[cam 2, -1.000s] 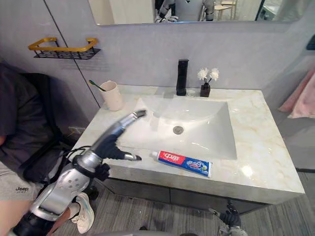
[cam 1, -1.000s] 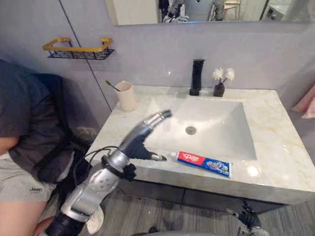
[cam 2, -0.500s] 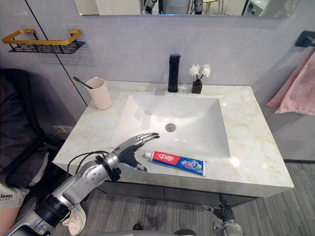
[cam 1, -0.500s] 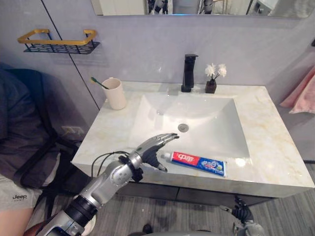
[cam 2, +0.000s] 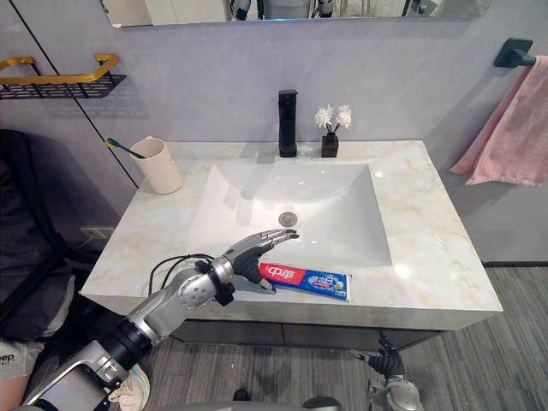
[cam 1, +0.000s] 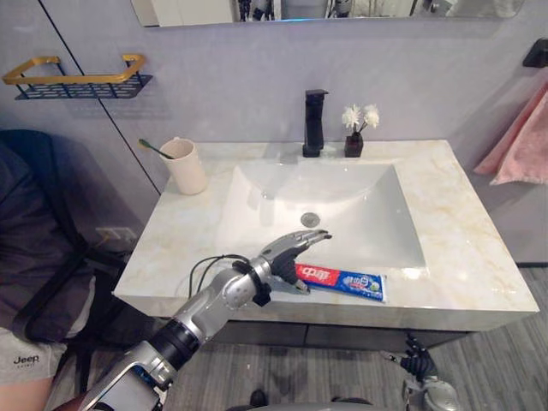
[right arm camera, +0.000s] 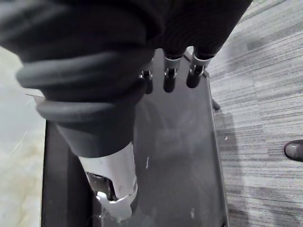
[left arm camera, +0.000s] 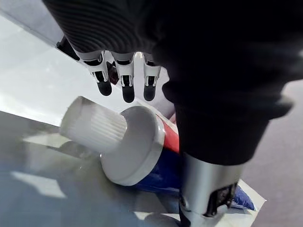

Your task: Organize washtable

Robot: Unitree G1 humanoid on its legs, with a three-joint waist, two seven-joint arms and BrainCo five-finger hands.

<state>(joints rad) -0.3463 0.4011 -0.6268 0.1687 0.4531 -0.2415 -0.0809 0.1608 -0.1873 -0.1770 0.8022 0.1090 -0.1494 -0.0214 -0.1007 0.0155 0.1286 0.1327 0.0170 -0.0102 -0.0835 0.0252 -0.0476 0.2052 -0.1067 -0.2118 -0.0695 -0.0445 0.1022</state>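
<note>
A red, white and blue toothpaste tube lies flat on the marble counter's front edge, its white cap pointing left. My left hand is at the cap end, fingers straight out above the tube and the thumb low beside it; the hand is open and nothing is gripped. My right hand hangs low in front of the dark cabinet under the counter, with relaxed fingers and nothing in them.
A beige cup with a toothbrush stands at the counter's back left. A black faucet and a small flower vase stand behind the white sink. A pink towel hangs right, a gold shelf left, above a seated person.
The camera has shifted. My left hand has reached right and down from the counter's left front to the toothpaste's cap end. The tube has not moved.
</note>
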